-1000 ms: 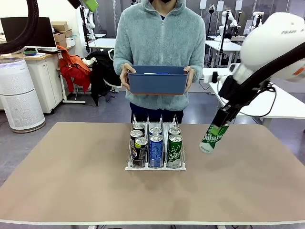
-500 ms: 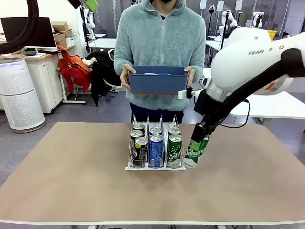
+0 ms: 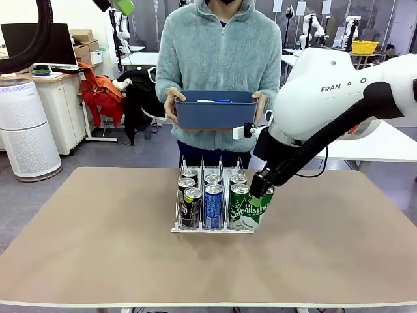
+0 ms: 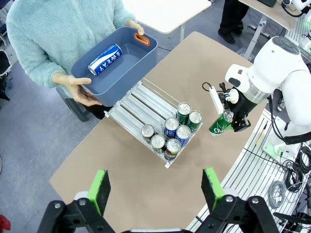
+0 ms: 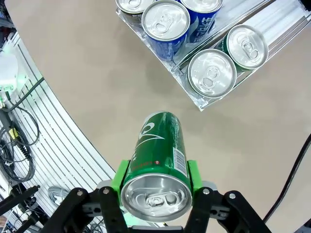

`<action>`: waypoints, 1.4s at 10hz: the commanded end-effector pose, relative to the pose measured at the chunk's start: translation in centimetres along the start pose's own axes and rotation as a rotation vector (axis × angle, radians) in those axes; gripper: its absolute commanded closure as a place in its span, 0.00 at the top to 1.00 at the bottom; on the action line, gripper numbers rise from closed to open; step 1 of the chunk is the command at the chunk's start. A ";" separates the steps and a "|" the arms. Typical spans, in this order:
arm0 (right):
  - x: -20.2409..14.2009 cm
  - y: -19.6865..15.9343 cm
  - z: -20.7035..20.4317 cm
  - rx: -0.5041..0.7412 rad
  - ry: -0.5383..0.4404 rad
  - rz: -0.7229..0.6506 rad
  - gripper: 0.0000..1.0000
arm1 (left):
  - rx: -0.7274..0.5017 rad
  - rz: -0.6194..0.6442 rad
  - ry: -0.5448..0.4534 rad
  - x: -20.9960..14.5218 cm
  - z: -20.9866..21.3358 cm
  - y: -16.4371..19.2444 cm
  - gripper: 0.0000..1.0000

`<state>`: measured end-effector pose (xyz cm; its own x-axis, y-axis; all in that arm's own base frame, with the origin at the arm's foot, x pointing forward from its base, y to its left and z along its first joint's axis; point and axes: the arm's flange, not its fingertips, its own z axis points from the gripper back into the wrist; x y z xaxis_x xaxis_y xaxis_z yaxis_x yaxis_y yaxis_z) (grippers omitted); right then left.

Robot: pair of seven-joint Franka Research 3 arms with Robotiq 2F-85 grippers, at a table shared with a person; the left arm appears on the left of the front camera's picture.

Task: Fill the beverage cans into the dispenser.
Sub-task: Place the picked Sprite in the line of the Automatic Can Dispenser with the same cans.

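The dispenser (image 3: 212, 229) stands mid-table with black-and-green, blue and green beverage cans in its three lanes. My right gripper (image 3: 261, 187) is shut on a green can (image 3: 255, 208), tilted, hanging just right of the rack's front right corner. In the right wrist view that green can (image 5: 158, 162) sits between the green pads (image 5: 121, 177), above the table beside the dispenser (image 5: 286, 29). My left gripper (image 4: 155, 189) is open and high above the table, looking down on the dispenser (image 4: 141, 99). A blue can (image 4: 104, 59) lies in the bin that the person holds.
A person at the far side holds a dark blue bin (image 3: 216, 109) in both hands above the rack's back end. Bare table lies to the left, right and front of the rack. The table's edge and a wire shelf (image 5: 63, 145) lie off to the side of my right gripper.
My right arm has swung left and down with the green can, from well right of the rack to its front right corner. The person and the left gripper have stayed still.
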<state>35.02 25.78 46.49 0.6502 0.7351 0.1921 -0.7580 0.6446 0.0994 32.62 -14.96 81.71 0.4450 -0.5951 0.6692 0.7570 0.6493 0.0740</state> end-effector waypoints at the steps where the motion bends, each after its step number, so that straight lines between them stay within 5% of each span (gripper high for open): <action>1: 0.1 0.0 0.1 -0.002 -0.003 0.001 0.58 | 0.001 0.005 0.003 -0.3 0.1 0.0 1.00; 14: 7.1 -5.4 -3.2 -0.075 -0.091 0.017 0.58 | 0.001 0.005 0.003 -0.3 0.1 0.0 1.00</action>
<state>42.11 27.77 43.95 0.6354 0.7352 0.2363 -0.7637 0.6435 0.0515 32.62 -14.96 81.71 0.4450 -0.5951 0.6692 0.7569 0.6493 0.0741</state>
